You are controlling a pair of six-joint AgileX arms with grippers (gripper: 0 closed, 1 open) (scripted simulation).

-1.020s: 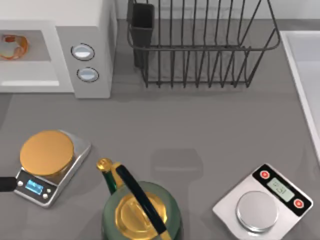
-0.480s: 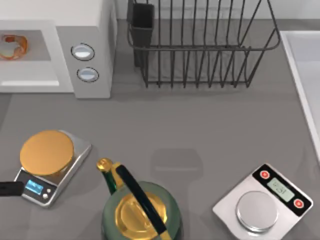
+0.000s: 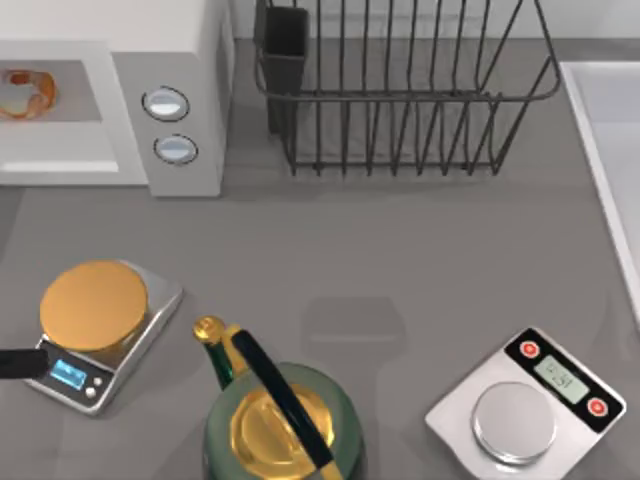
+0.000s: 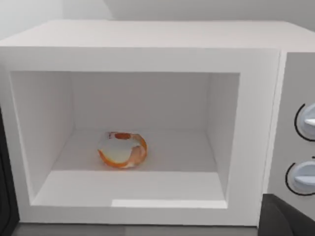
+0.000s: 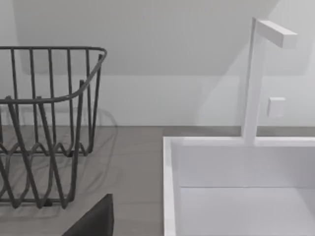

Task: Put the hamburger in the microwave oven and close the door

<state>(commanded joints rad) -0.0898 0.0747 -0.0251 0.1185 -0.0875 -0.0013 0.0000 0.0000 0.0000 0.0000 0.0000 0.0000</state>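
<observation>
the hamburger (image 4: 122,149) lies on the floor of the microwave oven (image 4: 147,49), left of the cavity's middle in the left wrist view, touching no wall. from above, the oven sits at the table's far left corner, its cavity open to the front and the bun (image 3: 25,92) visible inside. a dark edge at the cavity's left in the left wrist view may be the door; cannot tell. a dark tip of the left gripper (image 3: 20,363) sits at the table's left edge, just beside the silver scale (image 3: 95,335) with the golden disc; whether its fingers are spread or pressed together, cannot tell. a green kettle (image 3: 280,420) stands near the front edge.
</observation>
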